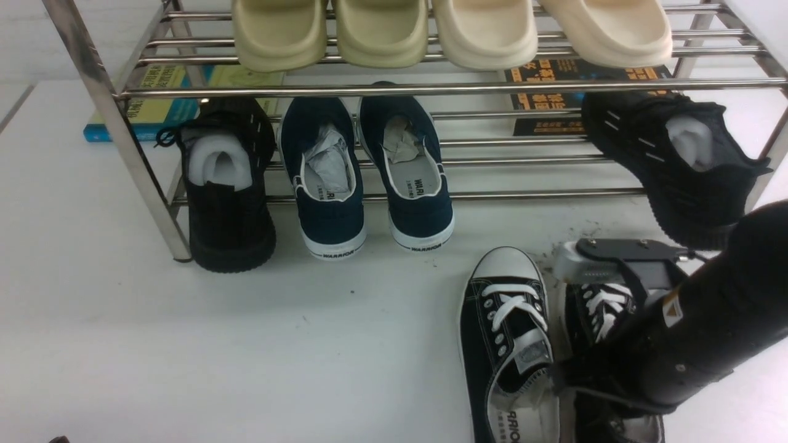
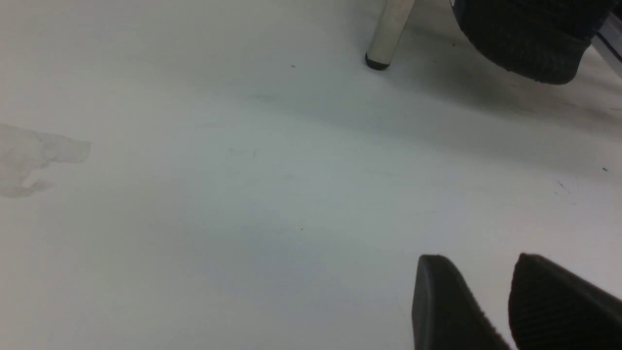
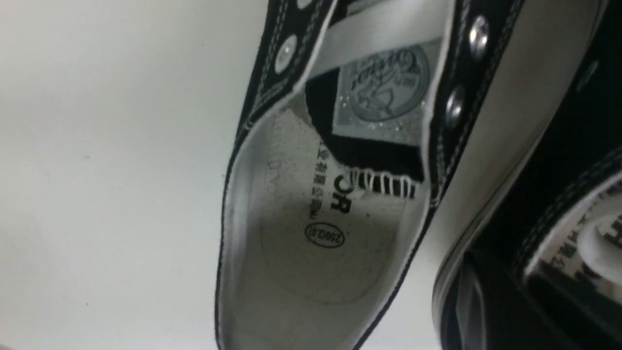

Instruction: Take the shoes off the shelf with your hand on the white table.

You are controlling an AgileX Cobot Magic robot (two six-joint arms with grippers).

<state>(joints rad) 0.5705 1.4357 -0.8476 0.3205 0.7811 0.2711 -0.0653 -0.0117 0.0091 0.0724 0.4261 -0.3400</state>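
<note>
My right gripper (image 1: 615,271) sits at the tabletop's (image 1: 184,344) near right corner, pressed down over the right sneaker (image 1: 594,307). Its jaws are hidden against the shoe, so I cannot tell whether I am gripping it or not. The left sneaker (image 1: 508,332) lies just beside it, flat on its sole, toe toward the shelf (image 1: 381,89). Both sneakers are off the rails and on the tabletop, in front of the shelf's right half. I judge the job nearly done: what is left is to make sure the right one is released and to pull clear. My left gripper (image 2: 486,301) hangs over bare tabletop near a shelf leg (image 2: 388,34), fingers apart, holding nothing.
</note>
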